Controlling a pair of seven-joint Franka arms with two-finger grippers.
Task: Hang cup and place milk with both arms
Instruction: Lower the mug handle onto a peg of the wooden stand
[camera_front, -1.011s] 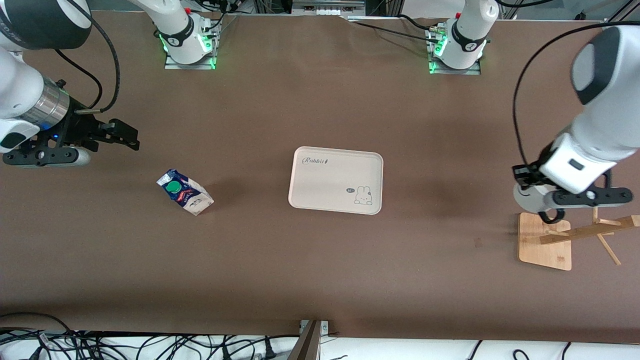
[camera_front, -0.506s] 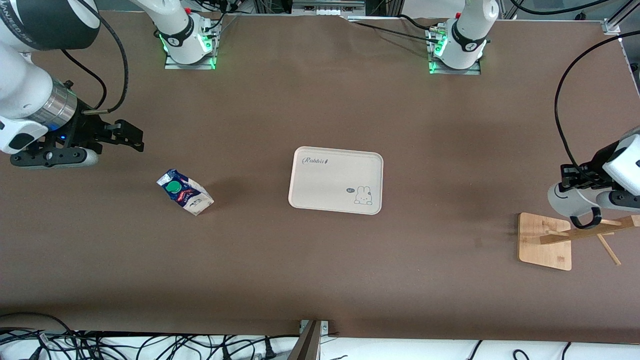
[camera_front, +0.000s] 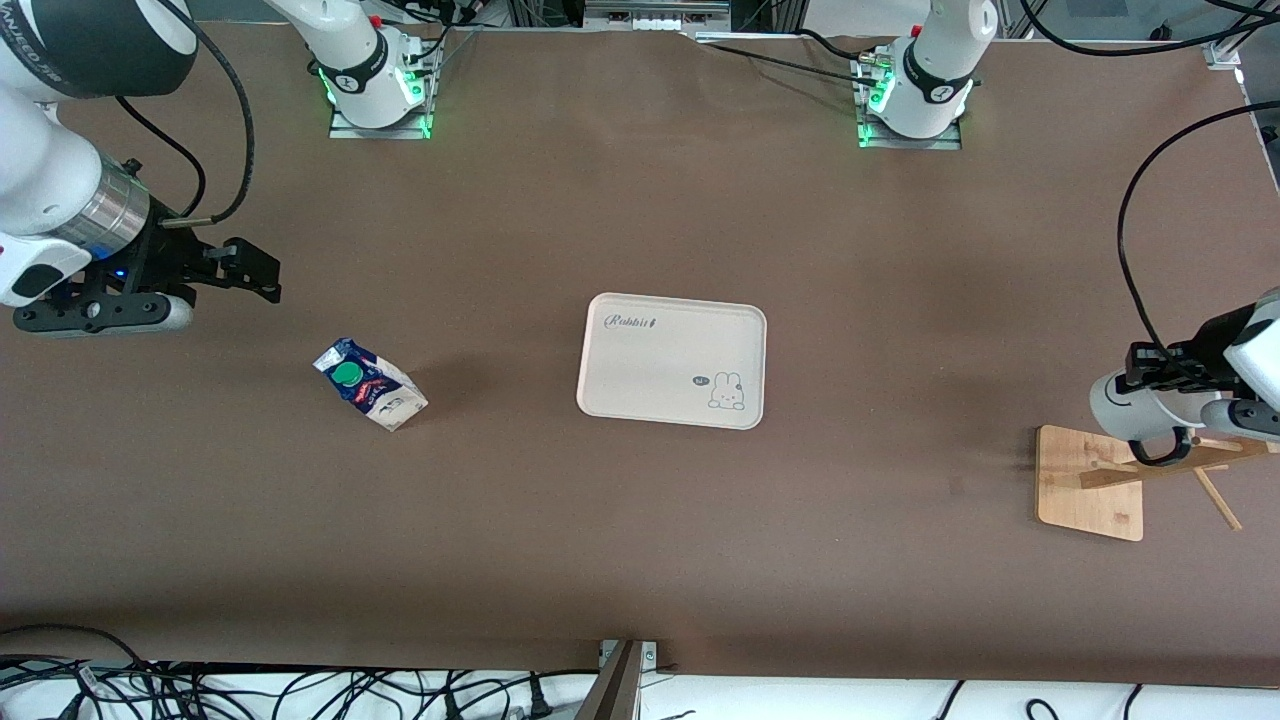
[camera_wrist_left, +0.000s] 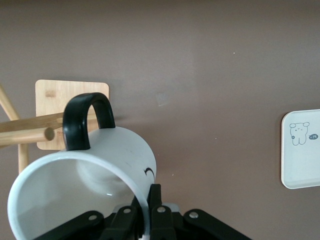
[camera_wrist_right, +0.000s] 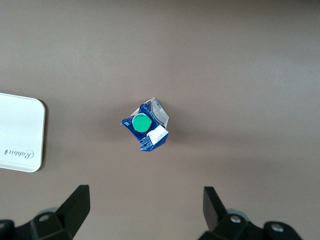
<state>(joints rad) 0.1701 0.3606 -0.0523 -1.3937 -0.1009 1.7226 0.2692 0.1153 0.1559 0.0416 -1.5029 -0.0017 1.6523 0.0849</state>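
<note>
My left gripper (camera_front: 1150, 372) is shut on the rim of the cup (camera_front: 1125, 405), a white mug held tilted over the wooden rack (camera_front: 1088, 480) at the left arm's end of the table. In the left wrist view my left gripper (camera_wrist_left: 147, 192) pinches the cup's (camera_wrist_left: 100, 170) wall, and the black handle (camera_wrist_left: 86, 117) is just beside a peg's tip (camera_wrist_left: 47, 134). The milk (camera_front: 370, 385) stands on the table with its green cap up. My right gripper (camera_front: 262, 275) is open and empty above the table by the milk; the milk (camera_wrist_right: 146, 126) shows ahead of the right gripper (camera_wrist_right: 145, 197).
A cream tray (camera_front: 672, 318) with a rabbit drawing lies mid-table; it also shows in the left wrist view (camera_wrist_left: 300, 170) and in the right wrist view (camera_wrist_right: 20, 115). The rack's slanted pole (camera_front: 1170, 465) and pegs stick out toward the table's end. Cables lie along the near edge.
My left arm has carried the cup toward the left arm's end of the table, bringing its handle over the rack's pole. My right gripper has barely shifted and stays open.
</note>
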